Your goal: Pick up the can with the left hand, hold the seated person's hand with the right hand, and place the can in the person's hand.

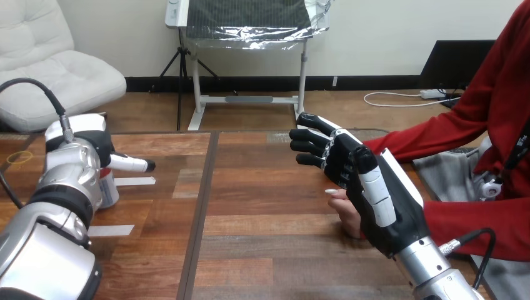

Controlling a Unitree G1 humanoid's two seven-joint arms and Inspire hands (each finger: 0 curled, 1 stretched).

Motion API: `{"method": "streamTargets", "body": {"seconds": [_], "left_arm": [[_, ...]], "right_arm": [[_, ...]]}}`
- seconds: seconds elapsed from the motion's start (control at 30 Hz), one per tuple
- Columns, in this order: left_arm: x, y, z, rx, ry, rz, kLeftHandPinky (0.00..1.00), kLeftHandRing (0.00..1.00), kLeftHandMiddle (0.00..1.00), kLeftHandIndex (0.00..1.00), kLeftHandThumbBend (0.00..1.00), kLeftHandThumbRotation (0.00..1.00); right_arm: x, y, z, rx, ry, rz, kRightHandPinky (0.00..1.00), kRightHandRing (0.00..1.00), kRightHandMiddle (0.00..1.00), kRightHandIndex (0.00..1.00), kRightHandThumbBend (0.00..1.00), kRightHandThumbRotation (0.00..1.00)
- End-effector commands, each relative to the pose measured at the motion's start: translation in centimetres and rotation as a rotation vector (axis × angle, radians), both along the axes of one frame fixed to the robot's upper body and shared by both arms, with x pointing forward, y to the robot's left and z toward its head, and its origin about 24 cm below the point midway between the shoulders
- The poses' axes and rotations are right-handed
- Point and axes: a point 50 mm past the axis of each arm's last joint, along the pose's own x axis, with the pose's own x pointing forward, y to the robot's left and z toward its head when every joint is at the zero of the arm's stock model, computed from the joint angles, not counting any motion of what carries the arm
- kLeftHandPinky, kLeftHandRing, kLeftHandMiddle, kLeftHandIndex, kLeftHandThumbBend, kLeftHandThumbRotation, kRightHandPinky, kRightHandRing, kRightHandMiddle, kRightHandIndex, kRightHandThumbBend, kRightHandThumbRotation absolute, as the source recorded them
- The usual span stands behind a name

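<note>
Reaching over the can [110, 189] at the left of the table [262, 240], your left hand [87, 147] is partly hiding it, and you cannot tell whether it is gripping. Your right hand [375, 190] is holding its fingers [311, 133] straight and slightly apart over the person's hand [345, 211], not curling round it.

— Quick, layout?
— Table [262, 250] under everything. My left hand [81, 147] is at 9 o'clock, over the can [109, 190]. The can stands on the table right under it, half hidden behind my forearm.
— Anything near it?
— A tape strip [134, 181] at the can's 3 o'clock, just beside it, and a second strip [111, 230] at its 6.
— Right side?
— My right hand [381, 187] is at 3 o'clock, in front of the person's hand [347, 212], which lies on the table. Touching or not, can't tell. Both are well apart from the can.
</note>
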Motion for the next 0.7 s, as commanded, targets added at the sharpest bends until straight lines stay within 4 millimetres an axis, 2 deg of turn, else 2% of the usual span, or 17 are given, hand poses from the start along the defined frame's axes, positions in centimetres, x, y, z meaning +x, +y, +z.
{"method": "streamTargets", "body": {"seconds": [0.0,0.23,0.43,0.67], "left_arm": [[0.2,-0.5,0.1,-0.049,0.001,0.002,0.60,0.76,0.79,0.73,0.74,0.73],[0.4,-0.6,0.5,-0.094,-0.023,0.011,0.59,0.75,0.79,0.73,0.75,0.73],[0.6,-0.7,0.9,-0.136,-0.045,0.023,0.59,0.77,0.82,0.80,0.75,0.72],[0.9,-0.8,1.6,-0.188,-0.088,0.028,0.62,0.80,0.84,0.83,0.74,0.70]], "right_arm": [[1.0,0.1,2.3,0.014,-0.106,0.010,0.82,0.84,0.83,0.87,0.78,1.00],[0.9,0.2,2.3,0.016,-0.107,0.009,0.82,0.84,0.84,0.87,0.78,1.00],[1.0,0.2,2.3,0.017,-0.107,0.009,0.81,0.83,0.83,0.86,0.77,1.00],[1.0,0.3,2.3,0.018,-0.102,0.010,0.81,0.83,0.83,0.86,0.78,1.00]]}}
